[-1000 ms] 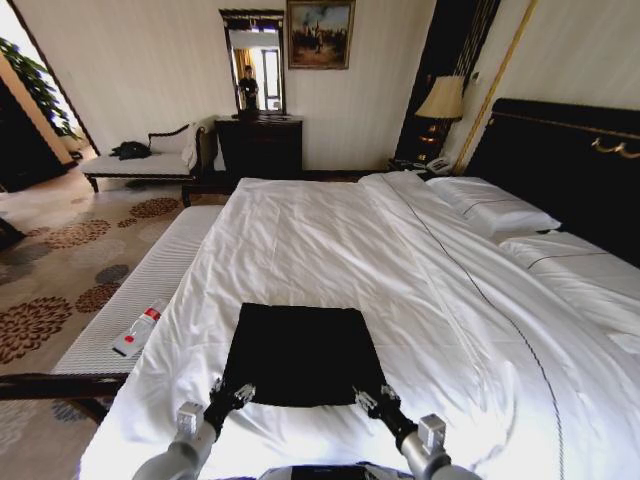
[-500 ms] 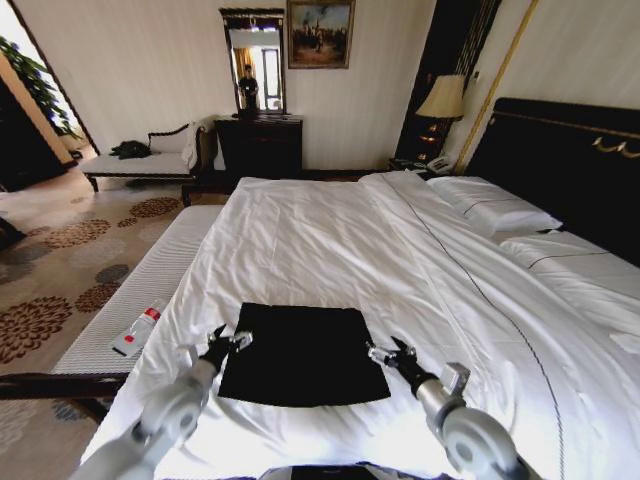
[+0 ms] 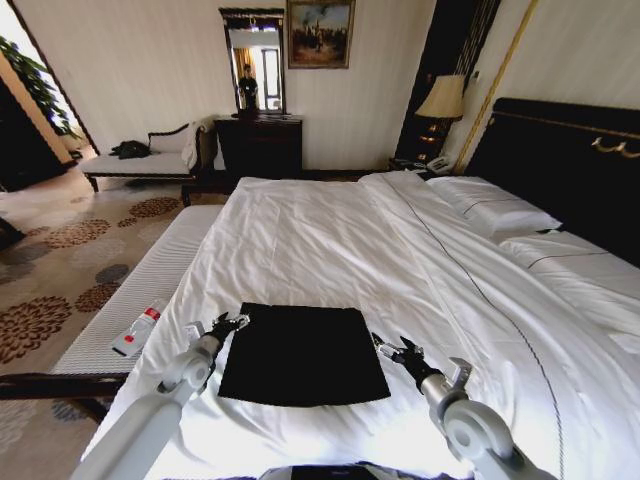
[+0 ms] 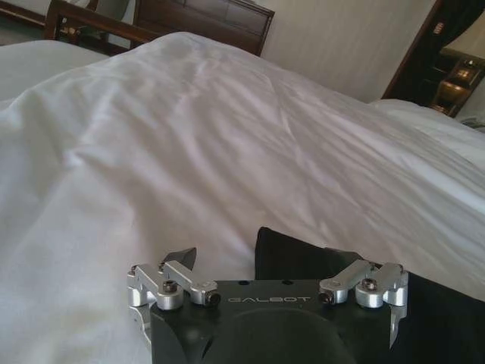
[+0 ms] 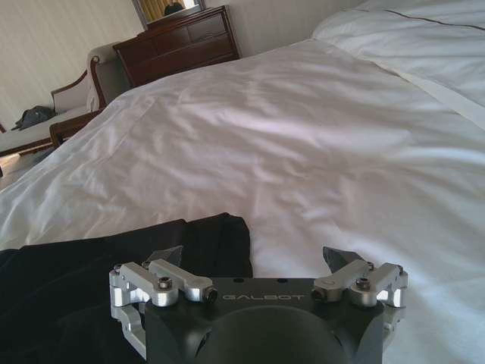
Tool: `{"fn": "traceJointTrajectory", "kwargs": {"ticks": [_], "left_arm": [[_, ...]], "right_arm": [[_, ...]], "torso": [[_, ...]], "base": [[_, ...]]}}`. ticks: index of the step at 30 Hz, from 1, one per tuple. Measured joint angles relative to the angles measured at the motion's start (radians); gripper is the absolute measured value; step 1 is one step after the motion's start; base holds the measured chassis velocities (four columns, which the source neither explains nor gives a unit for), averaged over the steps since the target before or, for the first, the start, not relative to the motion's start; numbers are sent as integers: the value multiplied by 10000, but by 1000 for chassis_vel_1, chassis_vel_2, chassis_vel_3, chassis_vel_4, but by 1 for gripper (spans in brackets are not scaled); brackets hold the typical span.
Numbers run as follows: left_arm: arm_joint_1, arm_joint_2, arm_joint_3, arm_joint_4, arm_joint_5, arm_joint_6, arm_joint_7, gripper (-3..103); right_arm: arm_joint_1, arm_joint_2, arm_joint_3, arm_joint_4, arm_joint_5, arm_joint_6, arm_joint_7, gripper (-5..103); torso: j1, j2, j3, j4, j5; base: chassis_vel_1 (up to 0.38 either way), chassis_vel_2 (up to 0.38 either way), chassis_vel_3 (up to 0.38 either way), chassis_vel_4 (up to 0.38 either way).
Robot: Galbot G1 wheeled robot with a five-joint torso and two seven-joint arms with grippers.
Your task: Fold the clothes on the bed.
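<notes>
On the near part of the large white-sheeted bed (image 3: 330, 240) with its tall dark headboard, the black soft-fabric T-shirt (image 3: 302, 352) lies flat as a folded rectangle, far smaller than the mattress, with no lettering showing on its upper face. The left gripper (image 3: 228, 323) sits at the shirt's far-left corner and the right gripper (image 3: 392, 348) just off its right edge; both have their fingers spread apart and hold nothing. In each wrist view the black gripper body carries the white word "GALBOT", and a shirt corner lies on the sheet between or just beyond the fingertips. To the left of the bed a long pale upholstered bench (image 3: 140, 290) carries a small white bottle with a red band (image 3: 139, 328); its label cannot be read.
</notes>
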Motion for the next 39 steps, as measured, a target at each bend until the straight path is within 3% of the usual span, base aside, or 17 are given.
{"fn": "traceJointTrajectory", "kwargs": {"ticks": [8, 15, 17, 21, 23, 25, 27, 30, 36, 39], "left_arm": [[-538, -332, 313, 602, -54, 12, 165, 85], [-489, -429, 397, 801, -5, 19, 179, 52], [-476, -439, 397, 810, 2, 17, 183, 52], [-417, -462, 349, 831, 13, -35, 260, 30], [-412, -470, 336, 842, 14, -53, 269, 30], [-411, -532, 307, 906, 32, -95, 262, 15], [-410, -563, 304, 923, 46, -107, 236, 15], [-377, -589, 313, 895, 69, -132, 163, 2], [-371, -551, 330, 782, 53, -137, -25, 1], [-311, -395, 277, 616, -4, -139, -210, 1]], "right_arm": [[79, 30, -64, -68, -30, 0, 81, 100], [217, 22, -126, -193, 14, -1, 140, 100], [217, 23, -127, -197, 14, -2, 142, 100], [224, 43, -146, -202, 8, -6, 179, 100], [228, 43, -149, -202, 12, -10, 192, 100], [271, 20, -150, -220, 107, -29, 225, 100], [311, 16, -151, -238, 189, -42, 247, 100], [521, 9, -148, -346, 552, -130, 345, 100], [1064, -94, -160, -657, 1229, -317, 444, 100], [1971, -221, -359, -1240, 2315, -659, 618, 100]], "torso": [[-2, 0, -1, -1, -2], [-2, 1, -1, 0, -2], [-3, 1, -1, 0, -2], [-3, 2, -1, 0, -1], [-3, 2, -1, -1, -2], [-2, 2, -2, -1, -2], [-2, 2, -2, -1, -2], [-2, 2, -1, -2, -2], [-2, 2, -1, -3, -3], [-2, 2, -1, -1, -3]], "base": [[0, 0, 0, 0], [0, 0, 0, 0], [0, 0, 0, 0], [0, 0, 0, 0], [0, 0, 0, 0], [0, 0, 0, 0], [0, 0, 0, 0], [0, 0, 0, 0], [0, 0, 0, 0], [0, 0, 0, 0]]}}
